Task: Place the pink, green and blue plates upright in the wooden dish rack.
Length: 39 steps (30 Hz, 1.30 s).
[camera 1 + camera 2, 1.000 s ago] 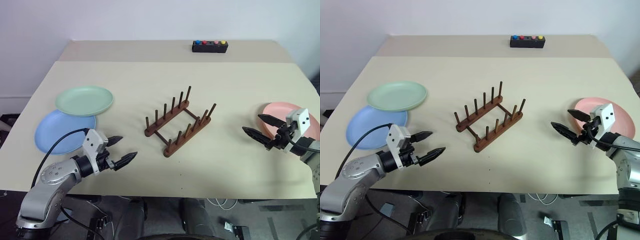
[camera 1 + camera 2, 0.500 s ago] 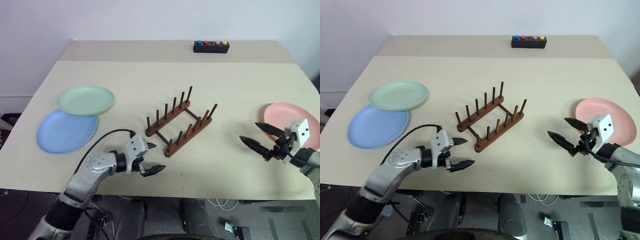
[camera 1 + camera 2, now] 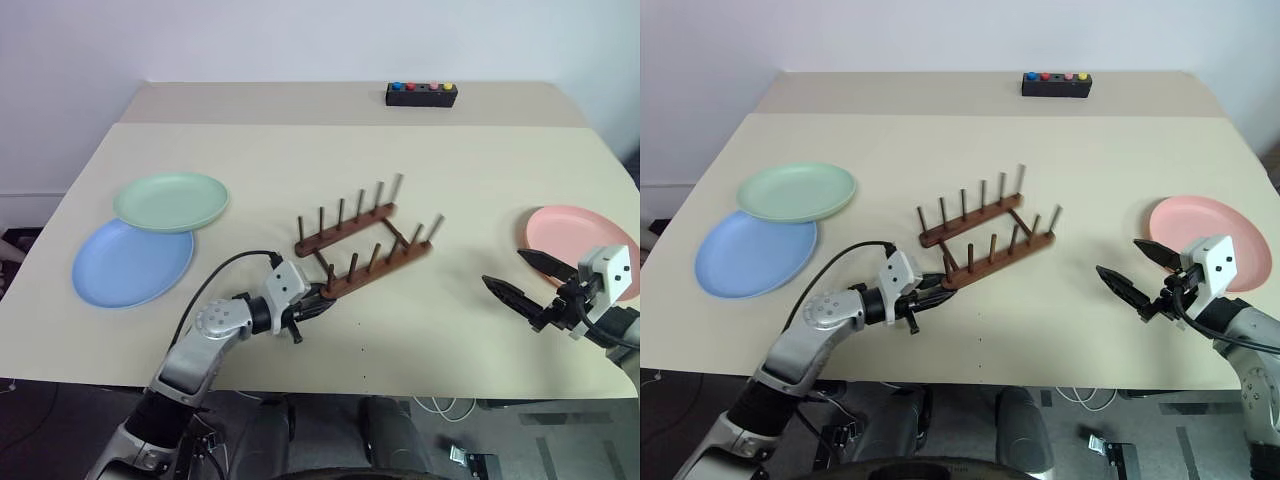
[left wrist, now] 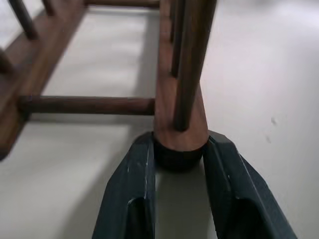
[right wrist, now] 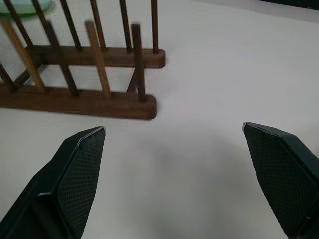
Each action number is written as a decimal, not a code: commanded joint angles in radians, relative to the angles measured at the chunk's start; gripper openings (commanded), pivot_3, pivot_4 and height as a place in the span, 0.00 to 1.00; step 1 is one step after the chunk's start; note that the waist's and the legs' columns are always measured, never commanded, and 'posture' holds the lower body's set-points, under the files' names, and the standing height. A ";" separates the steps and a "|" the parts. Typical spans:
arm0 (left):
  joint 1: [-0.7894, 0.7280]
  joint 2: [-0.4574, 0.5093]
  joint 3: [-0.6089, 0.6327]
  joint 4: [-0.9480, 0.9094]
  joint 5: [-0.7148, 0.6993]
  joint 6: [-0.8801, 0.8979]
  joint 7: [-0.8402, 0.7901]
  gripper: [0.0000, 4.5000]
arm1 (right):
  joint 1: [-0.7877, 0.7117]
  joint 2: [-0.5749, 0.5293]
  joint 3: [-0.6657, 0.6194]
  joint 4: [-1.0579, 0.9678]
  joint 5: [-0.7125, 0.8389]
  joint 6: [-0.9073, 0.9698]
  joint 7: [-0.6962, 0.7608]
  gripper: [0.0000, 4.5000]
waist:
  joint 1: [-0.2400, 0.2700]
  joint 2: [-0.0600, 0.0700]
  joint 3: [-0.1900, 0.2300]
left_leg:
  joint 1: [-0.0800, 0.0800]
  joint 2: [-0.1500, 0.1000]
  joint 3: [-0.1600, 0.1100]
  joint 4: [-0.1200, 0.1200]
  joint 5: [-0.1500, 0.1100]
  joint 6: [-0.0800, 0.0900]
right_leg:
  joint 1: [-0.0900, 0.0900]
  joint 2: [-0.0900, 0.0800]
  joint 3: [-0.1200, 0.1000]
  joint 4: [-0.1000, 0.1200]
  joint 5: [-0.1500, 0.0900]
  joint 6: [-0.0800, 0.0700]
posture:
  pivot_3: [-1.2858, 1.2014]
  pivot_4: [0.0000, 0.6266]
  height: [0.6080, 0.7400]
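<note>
Beige and matte, the broad table (image 3: 300, 160) carried everything. On its left side the light blue round plastic plate (image 3: 125, 268) lay flat, with the pale mint green round plastic plate (image 3: 170, 200) overlapping its far edge; the salmon pink round plastic plate (image 3: 575, 233) lay flat well apart at the right edge. Between them stood the small dark brown wooden dish rack (image 3: 365, 250), empty, its pegs upright and its two rails running diagonally. The left gripper (image 3: 318, 305) had its two black fingers (image 4: 130, 199) drawn in narrow, clamped on either side of the rounded near end of the rack's nearer rail. The right gripper (image 3: 530, 283) hung with fingers spread wide and holding nothing, just beside the pink plate's near edge and pointing toward the rack. A small black box with coloured buttons (image 3: 421, 94) sat at the table's far edge.
</note>
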 commanded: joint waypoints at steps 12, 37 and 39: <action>-0.309 -0.022 -0.041 0.324 0.007 -0.150 -0.285 0.17 | -0.061 0.075 0.050 0.025 -0.027 -0.061 -0.032 1.00 | 0.001 -0.001 0.000 | -0.002 0.000 0.000 0.000 0.000 0.000 | -0.001 0.000 0.000 0.000 0.000 0.000 | 0.52 0.24 0.96; -0.279 0.008 0.079 0.367 -0.029 -0.139 -0.339 1.00 | 0.071 0.058 0.022 -0.012 -0.060 -0.066 -0.060 1.00 | -0.009 -0.001 0.001 | -0.001 0.000 -0.001 -0.003 0.000 0.000 | -0.003 0.000 0.000 0.002 0.002 0.005 | 0.52 0.24 0.96; -0.206 0.035 0.082 0.264 -0.040 -0.087 -0.328 0.87 | 0.087 0.046 0.039 -0.010 -0.072 -0.071 -0.046 0.88 | -0.007 -0.001 0.001 | 0.000 0.000 -0.001 -0.004 0.000 0.000 | -0.003 0.000 0.000 0.002 0.002 0.005 | 0.52 0.24 0.96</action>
